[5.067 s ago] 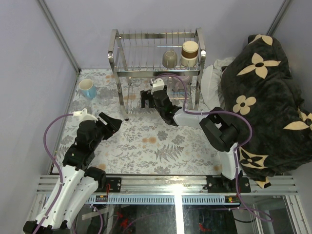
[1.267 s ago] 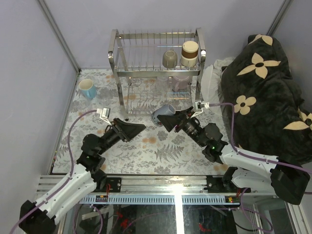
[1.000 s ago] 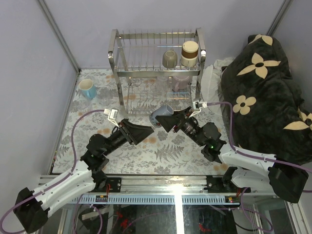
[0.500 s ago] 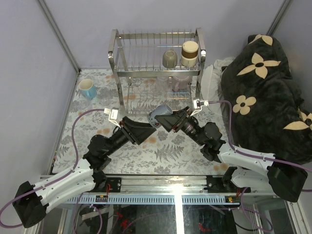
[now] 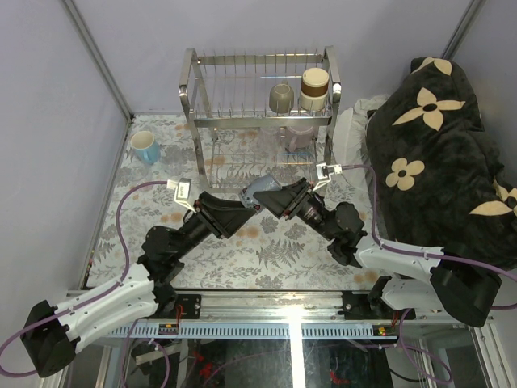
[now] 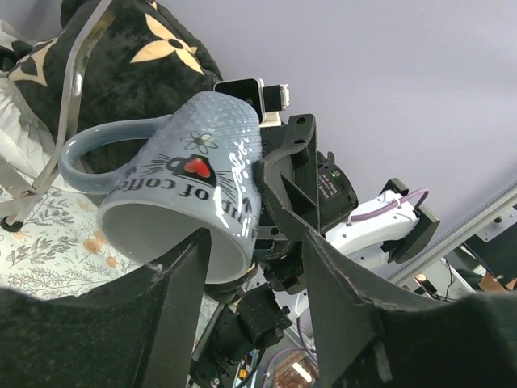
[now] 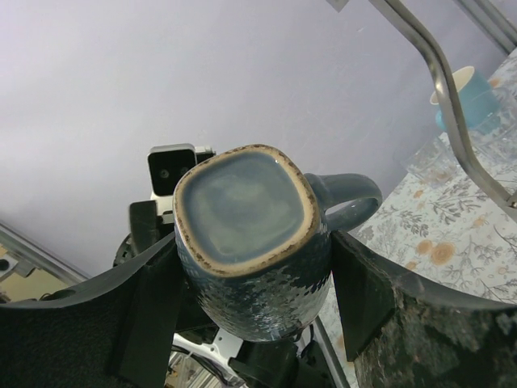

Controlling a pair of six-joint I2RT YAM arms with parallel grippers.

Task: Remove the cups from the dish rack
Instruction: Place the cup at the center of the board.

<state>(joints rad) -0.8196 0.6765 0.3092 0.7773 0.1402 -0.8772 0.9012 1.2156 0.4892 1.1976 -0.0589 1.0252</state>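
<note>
On grey-blue cup: "of coffe…", upside down.

One cup is before the dish rack.

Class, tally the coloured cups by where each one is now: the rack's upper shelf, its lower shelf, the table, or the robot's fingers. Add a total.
Upper shelf of the rack: 2 (olive-grey mug, brown-and-cream cup)
Lower shelf: 1 (lilac mug)
On the table: 1 (light blue mug)
In the right fingers: 1 (grey-blue mug)
Total: 5
</note>
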